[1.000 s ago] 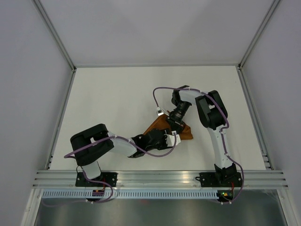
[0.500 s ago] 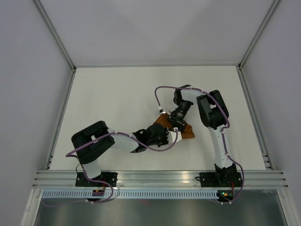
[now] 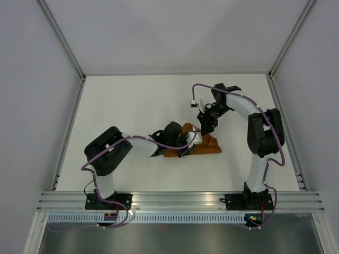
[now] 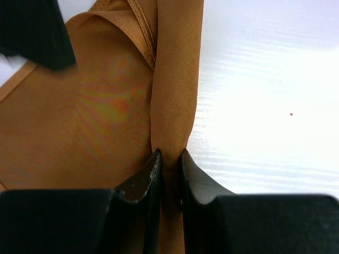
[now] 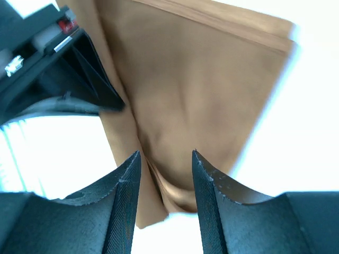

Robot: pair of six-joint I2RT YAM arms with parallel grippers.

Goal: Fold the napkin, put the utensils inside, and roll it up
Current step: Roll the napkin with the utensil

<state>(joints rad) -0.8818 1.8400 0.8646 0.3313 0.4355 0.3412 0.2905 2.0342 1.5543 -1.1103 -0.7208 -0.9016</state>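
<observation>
White table [image 3: 132, 106] carrying rust-orange brown fabric napkin [image 3: 209, 146], lying bunched and part-folded near centre, between both arms. Left gripper [image 4: 168, 161] clenching on raised ridge of cloth, black fingers [image 4: 150, 174] pinching fold tight. Right gripper [image 5: 163, 169] hovering released just over cloth, jaws apart, grasping nothing. Grey metal utensils not showing in any view. Risk, as onlooker judging: one-sided pull dragging whole napkin across table, or thin pinch slipping, leaving fold crooked and later roll coming loose.
</observation>
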